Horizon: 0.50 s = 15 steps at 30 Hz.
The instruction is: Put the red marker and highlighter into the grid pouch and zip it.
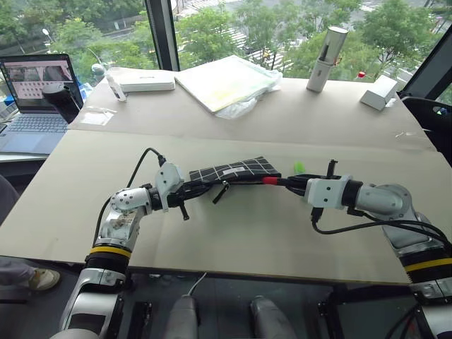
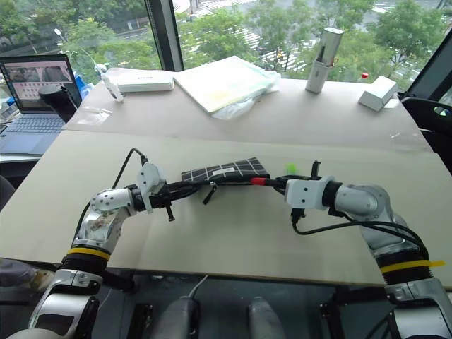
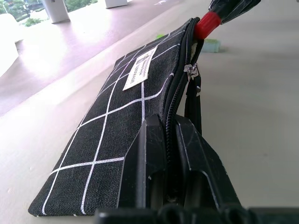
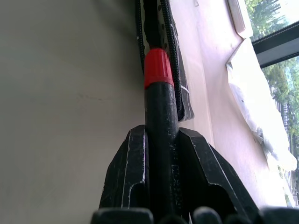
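From the head camera, the far side of the counter (image 1: 233, 233) carries a laptop (image 1: 37, 99) at the far left, a flat white box (image 1: 145, 80), a pale book in a plastic wrap (image 1: 227, 81), an upright white cylinder (image 1: 325, 58) and a small white block (image 1: 379, 92) at the far right. All stand well apart from the work near the middle, and nothing lies between the two arms but the task's things. The grid pouch (image 1: 235, 170) is held between the arms, its long axis running left to right, its right end a little farther away. The left gripper (image 1: 200, 188) is clamped on the pouch's left end. The right gripper (image 1: 291, 183) is closed on the red marker (image 1: 270, 180), which lies level and points left, red cap first, at the pouch's right end. The highlighter (image 1: 299, 167) lies on the counter just beyond the right gripper.

In the left wrist view, the left gripper's fingers (image 3: 154, 154) pinch the zipper edge of the pouch; the zipper gapes, its pull strap (image 3: 192, 100) hanging, and the marker's cap touches the mouth at the far end.

In the right wrist view, the right gripper's fingers (image 4: 131, 172) squeeze the marker's black body, its cap against the open zipper.
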Motion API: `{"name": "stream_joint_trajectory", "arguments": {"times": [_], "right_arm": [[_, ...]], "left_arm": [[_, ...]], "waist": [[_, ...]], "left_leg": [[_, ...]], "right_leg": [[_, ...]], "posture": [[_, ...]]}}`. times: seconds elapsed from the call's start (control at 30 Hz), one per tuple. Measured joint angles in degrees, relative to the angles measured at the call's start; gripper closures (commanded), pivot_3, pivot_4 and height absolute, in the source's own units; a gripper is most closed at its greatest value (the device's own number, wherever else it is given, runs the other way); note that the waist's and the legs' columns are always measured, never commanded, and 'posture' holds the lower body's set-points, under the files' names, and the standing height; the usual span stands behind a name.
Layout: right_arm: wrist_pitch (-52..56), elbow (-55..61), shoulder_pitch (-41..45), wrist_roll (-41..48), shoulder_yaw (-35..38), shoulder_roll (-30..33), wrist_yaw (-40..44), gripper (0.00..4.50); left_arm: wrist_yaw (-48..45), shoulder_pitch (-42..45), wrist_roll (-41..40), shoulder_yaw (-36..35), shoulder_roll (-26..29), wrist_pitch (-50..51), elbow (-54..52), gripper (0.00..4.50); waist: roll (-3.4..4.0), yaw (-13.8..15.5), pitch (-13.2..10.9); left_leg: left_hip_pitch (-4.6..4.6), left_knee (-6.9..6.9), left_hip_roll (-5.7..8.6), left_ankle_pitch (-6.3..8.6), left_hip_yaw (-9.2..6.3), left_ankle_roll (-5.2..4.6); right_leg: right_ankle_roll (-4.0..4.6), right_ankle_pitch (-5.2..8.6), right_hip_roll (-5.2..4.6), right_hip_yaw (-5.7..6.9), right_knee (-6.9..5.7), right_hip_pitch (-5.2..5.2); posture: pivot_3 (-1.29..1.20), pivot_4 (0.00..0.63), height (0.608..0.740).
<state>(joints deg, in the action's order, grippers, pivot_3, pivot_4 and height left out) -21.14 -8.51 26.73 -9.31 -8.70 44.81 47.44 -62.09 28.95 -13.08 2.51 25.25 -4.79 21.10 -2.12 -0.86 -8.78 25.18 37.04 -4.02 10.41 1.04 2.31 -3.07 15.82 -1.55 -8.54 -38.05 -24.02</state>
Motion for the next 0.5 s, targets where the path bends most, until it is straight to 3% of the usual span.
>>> {"name": "stream_joint_trajectory", "arguments": {"times": [0.5], "right_arm": [[0.0, -5.9, 9.8, -7.7, -9.7, -13.3, -1.8, 3.93]], "left_arm": [[-0.6, 0.2, 0.0, 0.2, 0.0, -0.1, 0.6, 4.50]], "waist": [[0.00, 0.0, 0.0]], "left_leg": [[0.00, 0.01, 0.00, -0.01, 0.00, 0.02]], "right_leg": [[0.01, -0.01, -0.01, 0.01, -0.03, -0.01]], "posture": [[0.00, 0.150, 0.736]]}}
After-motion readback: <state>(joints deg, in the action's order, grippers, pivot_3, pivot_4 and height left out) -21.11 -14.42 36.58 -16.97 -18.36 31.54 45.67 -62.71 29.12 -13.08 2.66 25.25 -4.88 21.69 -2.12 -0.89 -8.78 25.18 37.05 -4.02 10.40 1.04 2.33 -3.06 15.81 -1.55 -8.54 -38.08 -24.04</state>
